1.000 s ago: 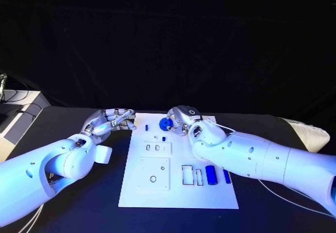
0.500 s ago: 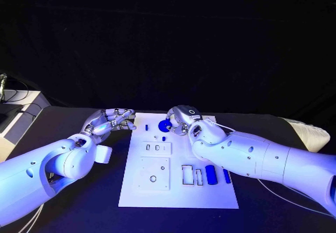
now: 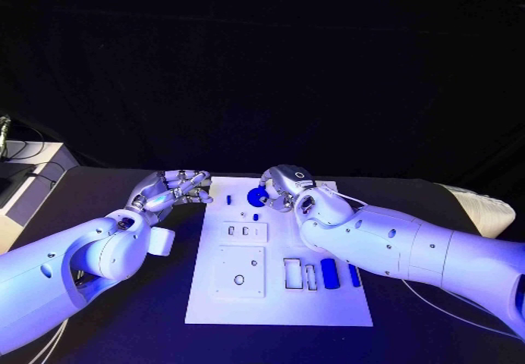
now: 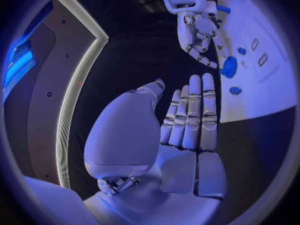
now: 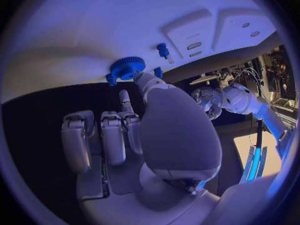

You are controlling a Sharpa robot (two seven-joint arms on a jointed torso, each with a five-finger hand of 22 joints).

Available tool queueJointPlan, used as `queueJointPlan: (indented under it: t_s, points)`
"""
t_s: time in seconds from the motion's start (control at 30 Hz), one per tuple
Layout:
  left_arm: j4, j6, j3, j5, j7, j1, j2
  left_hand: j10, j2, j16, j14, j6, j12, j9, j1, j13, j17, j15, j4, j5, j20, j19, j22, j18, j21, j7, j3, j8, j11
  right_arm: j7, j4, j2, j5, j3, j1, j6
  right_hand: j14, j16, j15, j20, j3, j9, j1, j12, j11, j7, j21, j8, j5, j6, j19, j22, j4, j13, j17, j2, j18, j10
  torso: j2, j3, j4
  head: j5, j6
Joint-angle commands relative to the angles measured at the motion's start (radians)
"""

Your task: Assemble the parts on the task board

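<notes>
The white task board (image 3: 274,303) lies mid-table. A blue gear (image 3: 258,197) sits flat near its far edge. My right hand (image 3: 284,186) hovers just beside the gear. In the right wrist view its thumb tip is at the rim of the gear (image 5: 128,66), while the other fingers (image 5: 100,135) are curled with nothing in them. My left hand (image 3: 166,193) is off the board's far left corner; its fingers (image 4: 190,115) lie straight and hold nothing. A small blue peg (image 3: 229,199) stands left of the gear. A blue cylinder (image 3: 329,273) and a blue bar (image 3: 353,274) lie at the board's right.
The board has a square plate with holes (image 3: 240,271) and rectangular slots (image 3: 292,274) near its front. A pale bundle (image 3: 482,208) lies at the table's right edge. Grey equipment (image 3: 27,171) stands beyond the left edge.
The gear, tilted up at the right hand's fingers a second ago, now lies flatter and slightly lower on the board. The left hand has not moved.
</notes>
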Motion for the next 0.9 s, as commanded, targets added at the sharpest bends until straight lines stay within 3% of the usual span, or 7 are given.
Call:
queueJointPlan:
  t_s: [0.03,0.2,0.33,0.4,0.63,0.67,0.9]
  points:
    - [0.0,0.017,0.001,-0.002,0.005,0.0,0.003,-0.005,-0.004,0.003,-0.007,0.002,-0.001,0.001,-0.005,0.001,0.002,-0.003,-0.004,0.001,0.0,-0.007,0.001,0.002,0.006,0.007,-0.001,-0.004,0.004,0.02,0.012,-0.008,0.037,-0.015,-0.027,0.024,0.097,0.002,0.007,0.007,0.006,-0.002,-0.009,0.002,0.007,0.002,0.005,-0.006,-0.005,-0.006,0.105,0.263,0.001,0.263,0.235,-0.003,-0.007,0.103,-0.001,0.0,0.0006,-0.001,0.001]
    - [0.0,0.018,0.001,-0.002,0.007,0.0,0.001,-0.006,-0.004,0.004,-0.008,0.001,-0.002,0.001,-0.005,0.001,0.002,-0.002,-0.004,0.001,0.0,-0.008,0.001,0.002,0.006,0.007,-0.001,-0.005,0.004,0.093,0.068,-0.07,0.142,-0.012,-0.027,-0.059,0.095,0.0,0.008,0.008,0.007,-0.002,-0.015,0.002,0.008,0.003,0.002,-0.007,-0.004,-0.006,0.103,0.26,0.004,0.263,0.226,0.0,-0.006,0.103,-0.002,0.0006,-0.0005,0.002,0.003]
    - [0.001,0.02,0.001,-0.002,0.009,-0.001,-0.003,-0.006,-0.003,0.004,-0.008,0.001,-0.002,0.001,-0.005,0.001,0.003,-0.002,-0.004,0.001,0.0,-0.008,0.001,0.002,0.007,0.007,0.0,-0.005,0.004,0.208,0.132,-0.148,0.324,-0.005,-0.017,-0.093,0.09,-0.005,0.01,0.01,0.011,-0.004,-0.015,0.002,0.009,0.005,-0.016,-0.014,-0.002,-0.011,0.091,0.239,0.001,0.263,0.205,0.001,0.0,0.103,-0.004,0.0017,-0.0063,0.004,0.005]
    - [0.001,0.021,0.001,-0.002,0.01,-0.001,-0.006,-0.006,-0.003,0.004,-0.008,0.002,-0.001,0.001,-0.005,0.001,0.003,-0.002,-0.004,0.001,0.001,-0.008,0.001,0.002,0.007,0.007,0.0,-0.005,0.004,0.259,0.158,-0.189,0.413,-0.003,-0.005,-0.093,0.087,-0.008,0.011,0.012,0.017,-0.004,-0.011,0.002,0.01,0.006,-0.031,-0.016,-0.001,-0.01,0.083,0.224,-0.005,0.263,0.194,0.003,0.005,0.103,-0.006,0.0041,-0.0127,0.006,0.006]
    - [0.003,0.029,0.001,-0.002,0.013,-0.005,-0.012,0.002,-0.001,0.003,-0.01,0.009,0.002,0.003,-0.007,0.003,0.006,-0.003,-0.003,0.001,0.001,-0.011,0.002,0.002,0.008,0.004,0.0,-0.001,0.001,0.387,0.201,-0.328,0.593,-0.001,0.032,0.009,0.089,-0.007,0.011,0.013,0.026,-0.003,-0.004,-0.003,0.009,0.005,-0.037,-0.017,0.005,-0.001,0.079,0.217,-0.018,0.259,0.199,0.0,0.006,0.098,-0.012,0.0132,-0.0258,0.01,0.007]
    - [0.004,0.03,0.001,-0.002,0.013,-0.005,-0.013,0.004,-0.001,0.003,-0.01,0.01,0.003,0.004,-0.007,0.003,0.007,-0.003,-0.003,0.001,0.001,-0.011,0.002,0.002,0.008,0.003,0.0,-0.001,0.001,0.398,0.201,-0.345,0.603,0.0,0.034,0.031,0.089,-0.007,0.011,0.013,0.027,-0.003,-0.003,-0.002,0.009,0.005,-0.035,-0.017,0.006,-0.001,0.08,0.219,-0.02,0.26,0.202,0.0,0.006,0.099,-0.013,0.0159,-0.028,0.01,0.007]
    - [0.005,0.034,0.001,-0.003,0.014,-0.018,-0.016,0.013,-0.001,0.003,-0.011,0.013,0.006,0.005,-0.008,0.005,0.01,-0.004,-0.003,0.001,0.001,-0.012,0.003,0.003,0.01,0.002,0.001,0.0,-0.001,0.446,0.163,-0.424,0.564,-0.003,0.04,0.163,0.092,-0.004,0.01,0.012,0.029,-0.003,0.007,-0.002,0.009,0.004,-0.026,-0.019,0.006,0.003,0.086,0.23,-0.038,0.26,0.215,-0.015,0.003,0.099,-0.013,0.0289,-0.0334,0.004,0.004]
